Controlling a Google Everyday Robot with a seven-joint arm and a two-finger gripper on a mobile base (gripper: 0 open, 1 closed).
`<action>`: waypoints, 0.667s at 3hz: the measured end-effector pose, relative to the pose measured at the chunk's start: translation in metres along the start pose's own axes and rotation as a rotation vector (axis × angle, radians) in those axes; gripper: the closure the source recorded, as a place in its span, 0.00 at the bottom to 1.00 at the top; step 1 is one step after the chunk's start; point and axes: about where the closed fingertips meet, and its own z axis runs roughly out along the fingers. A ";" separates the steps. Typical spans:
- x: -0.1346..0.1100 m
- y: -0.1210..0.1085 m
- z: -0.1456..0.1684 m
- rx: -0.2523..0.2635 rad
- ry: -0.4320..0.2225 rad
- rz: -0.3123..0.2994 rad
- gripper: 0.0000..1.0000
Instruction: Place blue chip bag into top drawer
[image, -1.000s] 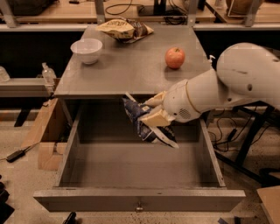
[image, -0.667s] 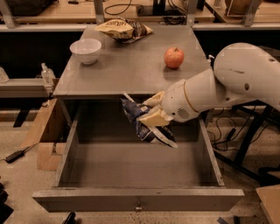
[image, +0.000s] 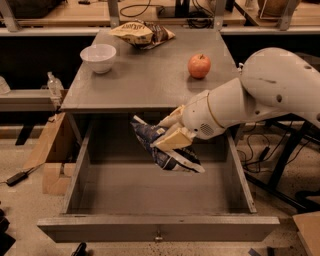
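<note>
Fingers (image: 174, 138) are opening around the blue bag (image: 172, 159). We see two tan fingers letting go of the foil at its upper-left part, with nothing else between them.

Gripper (image: 161, 131) sits over the open drawer (image: 160, 227), just in front of and below the front edge of the surface (image: 145, 80), roughly mid-width. White arm (image: 260, 95) comes in from the right, crossing the right front corner of the surface.

Blue bag hangs tilted. One end is up-left near the surface edge, the other is down-right inside the drawer outline. We cannot tell whether the low end touches the drawer floor.

Drawer is pulled out toward the camera, with its knob (image: 158, 236) centred on the front panel.

On the surface:
- white bowl (image: 98, 57) at back left
- apple (image: 199, 66) on the right, near the arm but not touching it
- tan bag (image: 141, 34) at back centre

All three are well apart from the gripper.

On the floor left of the drawer we see a cardboard box (image: 50, 155) against the leg and a black cable (image: 20, 175) beside it.
</note>
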 end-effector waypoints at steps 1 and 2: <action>-0.001 0.001 0.000 -0.001 0.001 -0.003 0.06; -0.002 0.002 0.001 -0.002 0.001 -0.005 0.00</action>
